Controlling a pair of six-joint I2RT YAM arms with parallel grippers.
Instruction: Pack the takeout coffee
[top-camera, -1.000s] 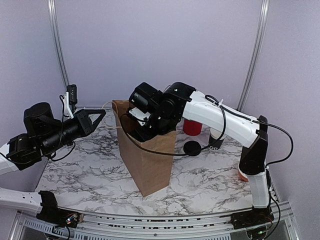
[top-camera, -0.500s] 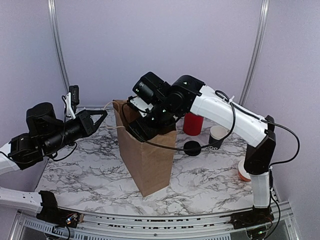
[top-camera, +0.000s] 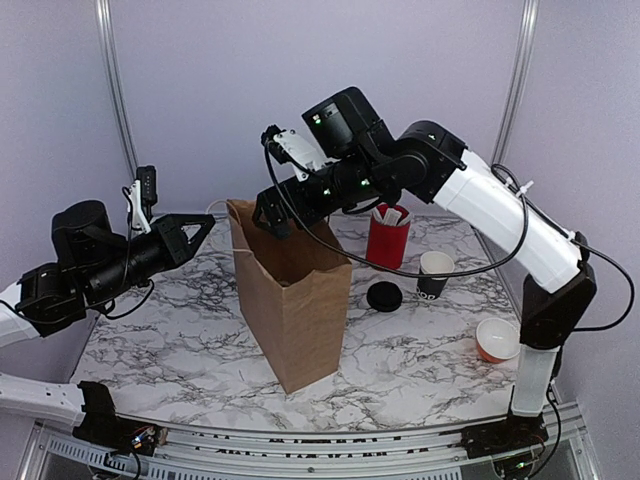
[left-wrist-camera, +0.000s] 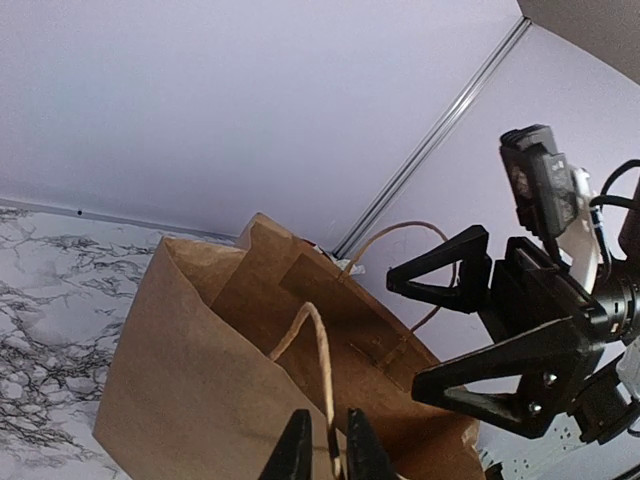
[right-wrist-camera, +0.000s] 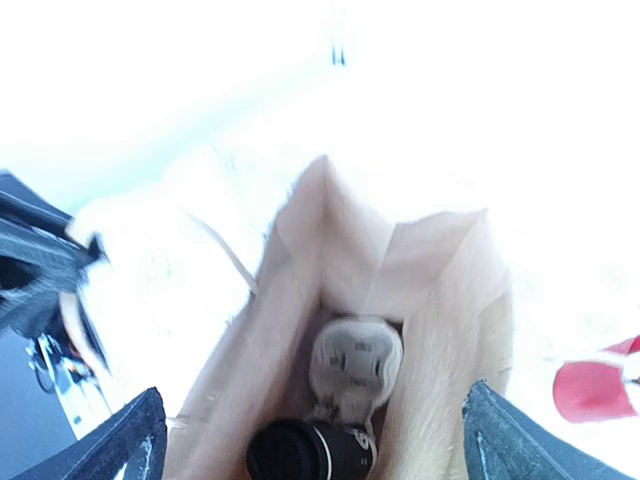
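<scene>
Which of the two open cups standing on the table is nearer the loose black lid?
The black cup with the white rim, standing just right of the lid. The orange cup, white inside, sits clearly farther from it.

**Hidden, cut off and blurred parts**

In your right wrist view the takeout coffee (right-wrist-camera: 310, 452) shows only as a dark round top, blurred and cut by the lower edge; the pale lump (right-wrist-camera: 355, 365) just behind it is too washed out to name, and the red tub (right-wrist-camera: 595, 392) is cut by the right edge. From the top camera the paper bag (top-camera: 300, 310) hides that coffee completely. In your left wrist view the left pincer (left-wrist-camera: 327, 450) is cut by the lower edge, so you cannot tell whether it really pinches the bag handle (left-wrist-camera: 325, 380) that passes between its tips.
</scene>
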